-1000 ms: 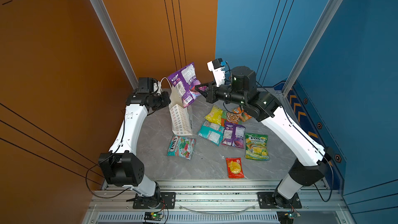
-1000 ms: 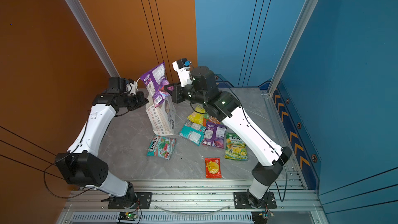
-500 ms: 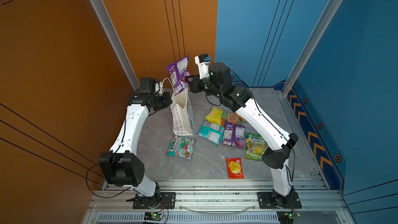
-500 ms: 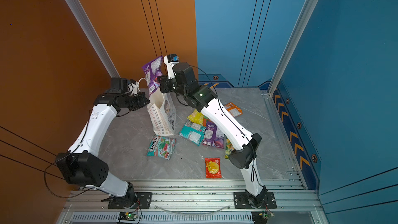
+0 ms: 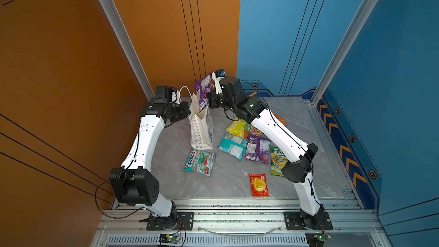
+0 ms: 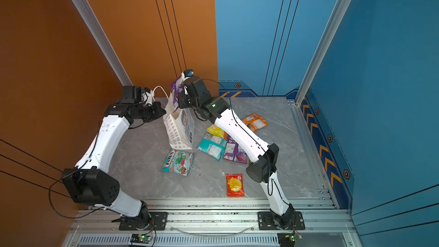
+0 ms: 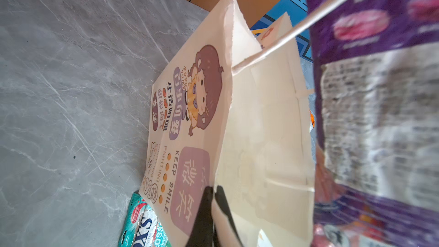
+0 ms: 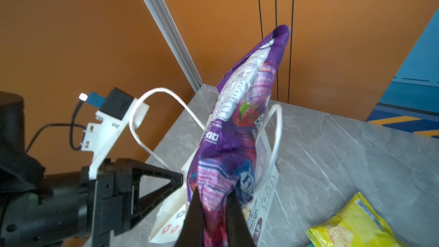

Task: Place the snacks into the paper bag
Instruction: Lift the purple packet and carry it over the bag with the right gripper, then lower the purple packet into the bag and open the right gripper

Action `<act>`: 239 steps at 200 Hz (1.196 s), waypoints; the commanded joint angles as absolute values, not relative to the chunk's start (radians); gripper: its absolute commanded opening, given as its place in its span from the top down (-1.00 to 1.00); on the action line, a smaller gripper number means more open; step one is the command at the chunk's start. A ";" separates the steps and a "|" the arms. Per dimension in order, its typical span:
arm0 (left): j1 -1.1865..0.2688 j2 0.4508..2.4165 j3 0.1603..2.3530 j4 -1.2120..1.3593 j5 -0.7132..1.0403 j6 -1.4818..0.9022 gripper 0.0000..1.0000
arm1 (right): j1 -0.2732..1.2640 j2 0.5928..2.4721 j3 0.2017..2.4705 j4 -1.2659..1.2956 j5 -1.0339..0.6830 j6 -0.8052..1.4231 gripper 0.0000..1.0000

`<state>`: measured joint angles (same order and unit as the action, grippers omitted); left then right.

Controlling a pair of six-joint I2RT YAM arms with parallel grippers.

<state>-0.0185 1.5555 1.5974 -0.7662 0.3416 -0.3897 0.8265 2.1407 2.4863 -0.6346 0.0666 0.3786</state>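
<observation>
Partly behind right arm (image 5: 273, 127): green packet (image 5: 276, 162)

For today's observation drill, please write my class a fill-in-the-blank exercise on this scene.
1. The right gripper is shut on a ____ snack.
2. The left gripper is shut on the paper bag, whose mouth is ____.
3. The packet showing a yellow disc is ____.
Missing words: purple; open; red.
</observation>
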 commanded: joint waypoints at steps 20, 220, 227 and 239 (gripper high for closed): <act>0.002 1.539 1.588 -0.787 0.339 -0.391 1.00 | 0.853 2.106 2.480 -0.688 0.101 0.319 1.00; 0.022 1.517 1.568 -0.785 0.372 -0.394 1.00 | 0.852 2.116 2.355 -0.594 0.004 0.424 1.00; 0.021 1.517 1.568 -0.785 0.373 -0.394 1.00 | 0.851 2.123 2.353 -0.580 -0.005 0.441 1.00; 0.020 1.513 1.566 -0.785 0.374 -0.395 1.00 | 0.850 2.136 2.355 -0.558 -0.015 0.472 1.00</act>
